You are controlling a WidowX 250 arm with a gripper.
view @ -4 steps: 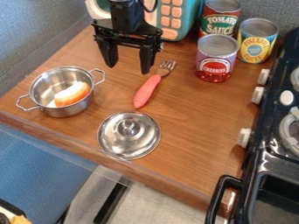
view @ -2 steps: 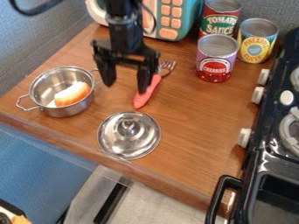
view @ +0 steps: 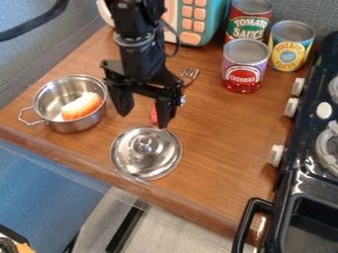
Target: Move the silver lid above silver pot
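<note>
Two black fingers are being held wide apart, with nothing gripped between them, as the gripper (view: 144,118) is being pointed down over the worktop (view: 221,148). It is being seen just behind the silver lid (view: 146,153), while its exact height above the wood is being left uncertain by the slanted view. And the lid itself? It is being carried flat by the worktop, knob up, with its near rim placed right by the front edge; very little wood is being left on that side. More room is being offered to its right, where a broad stretch of bare wood is being bounded by the black stove (view: 285,173) and its white knobs (view: 276,155).

Over toward the left corner, the silver pot (view: 72,125) is being supported upright and uncovered, and its left handle is being set near the front edge. An orange-and-white food piece (view: 81,106) is being held inside. A strip of wood is being shown between pot and lid, which are being seated apart. Behind the lid, the fork (view: 190,74) is being partly hidden by the gripper, its pink handle being glimpsed between the fingers. The back right corner is being taken up by the purple-labelled can (view: 245,64), the red-and-green can (view: 249,20) and the yellow-labelled can (view: 290,47), beside which the turquoise microwave (view: 214,20) is being seen at the back edge.
</note>
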